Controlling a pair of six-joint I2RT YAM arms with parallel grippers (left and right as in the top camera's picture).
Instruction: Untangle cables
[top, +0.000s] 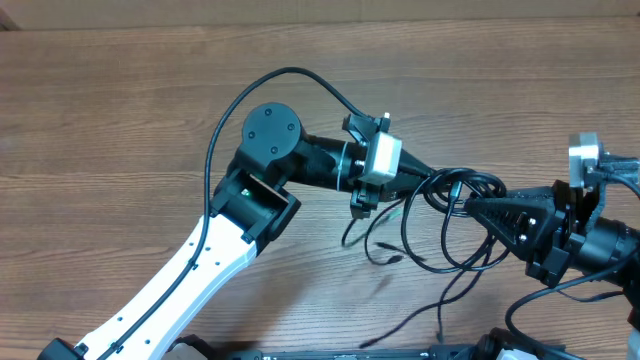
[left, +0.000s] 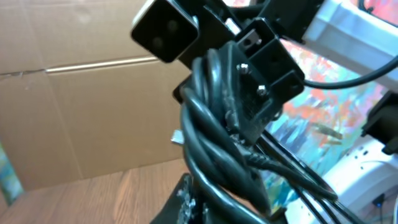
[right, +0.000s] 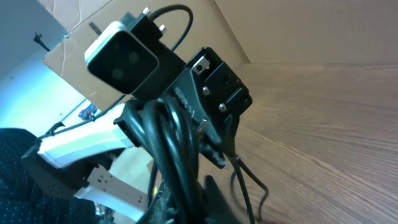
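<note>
Bunching into a black knot right of the table's middle, the cables trail loose loops above the wooden table. The left gripper and right gripper each clamp the knot, nearly tip to tip.

Bench surface: brown wood-grain bench, filling the overhead frame.

Thin black cables spread over its right-centre. Loose strands with small plug ends trail toward the lower edge. Contact with the surface cannot be confirmed.

Glossy black cables over matt wood-grain table.
</note>
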